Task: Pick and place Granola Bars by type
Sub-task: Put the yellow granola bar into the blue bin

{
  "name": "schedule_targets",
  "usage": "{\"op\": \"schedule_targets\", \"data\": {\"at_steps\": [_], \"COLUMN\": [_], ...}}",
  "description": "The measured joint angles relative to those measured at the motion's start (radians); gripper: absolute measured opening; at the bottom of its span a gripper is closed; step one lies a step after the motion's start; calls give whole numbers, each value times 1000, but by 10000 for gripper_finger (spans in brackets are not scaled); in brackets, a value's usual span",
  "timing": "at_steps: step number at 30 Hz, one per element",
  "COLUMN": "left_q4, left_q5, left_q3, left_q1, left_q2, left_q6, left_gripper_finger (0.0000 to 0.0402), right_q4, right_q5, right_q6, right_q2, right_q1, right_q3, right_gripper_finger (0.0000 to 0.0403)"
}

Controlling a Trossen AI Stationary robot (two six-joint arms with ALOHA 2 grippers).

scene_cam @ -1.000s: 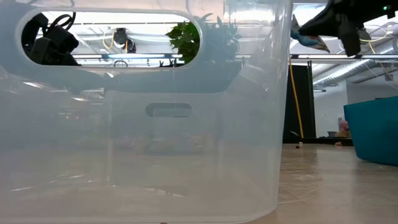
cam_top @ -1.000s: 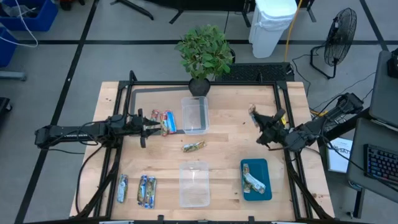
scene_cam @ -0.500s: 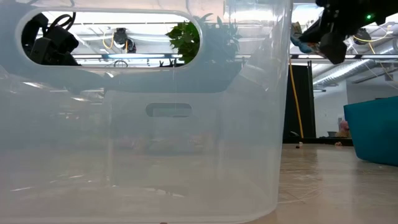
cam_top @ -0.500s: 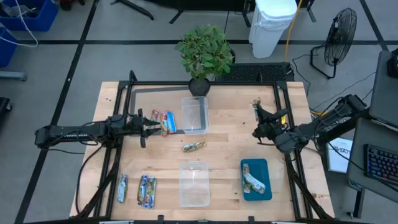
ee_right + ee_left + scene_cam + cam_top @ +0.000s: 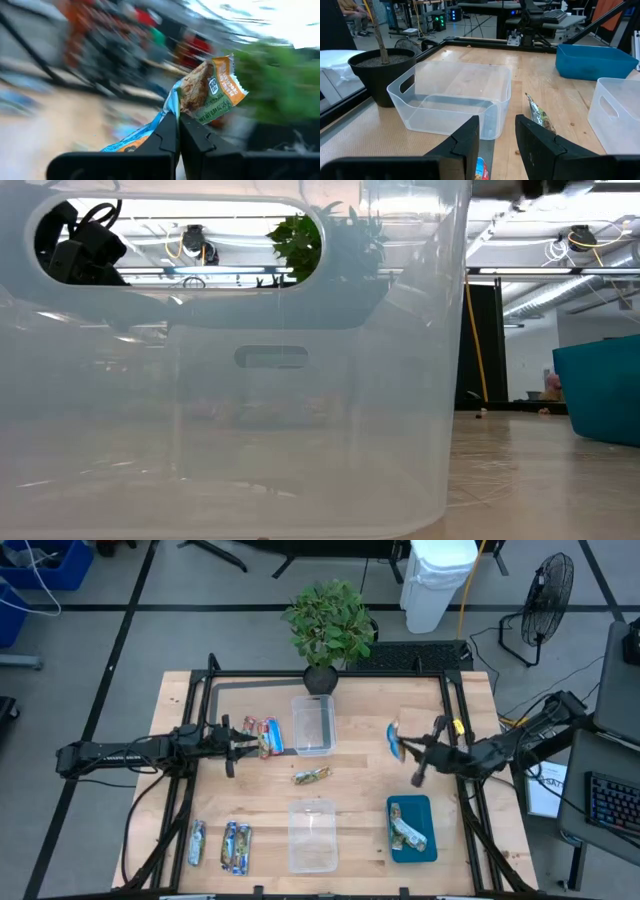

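Swinging inward from the tabletop's right edge, the right claw (image 5: 408, 747) now hangs above the middle right, clamped on a blue-and-orange wrapped granola bar (image 5: 394, 741). Left claw (image 5: 247, 738) stays by the left edge, fingers parted over three wrapped bars (image 5: 264, 733).

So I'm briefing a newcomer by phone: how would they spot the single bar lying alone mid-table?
Start at the potted green plant on the wooden table's far edge. In front of it sits a clear plastic tub; just beyond lies the green-gold wrapped granola bar, crumpled and alone, unlike the grouped bars elsewhere.
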Motion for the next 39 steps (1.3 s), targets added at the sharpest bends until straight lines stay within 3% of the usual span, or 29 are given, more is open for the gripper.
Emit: {"op": "schedule_targets", "data": {"at_steps": [4,11,21,33,39], "left_q4": [0,0,0,0,0], "left_q5": [0,0,0,0,0], "left_q3": [0,0,0,0,0], "left_q1": [0,0,0,0,0], "left_q2": [0,0,0,0,0], "left_q6": [0,0,0,0,0], "left_gripper_finger": [131,131,131,131,131], "right_q4": [0,-48,-550,-667,-756], "right_q5": [-175,-384,-426,-612,-615], "right_q6": [234,695,1431,1644,1684], "right_q2": [-59,-59,80,274,325], "right_q1": [33,108,276,320,293], "right_q3": [0,0,-1,-1,-1], "right_gripper_finger": [0,0,0,0,4]}}
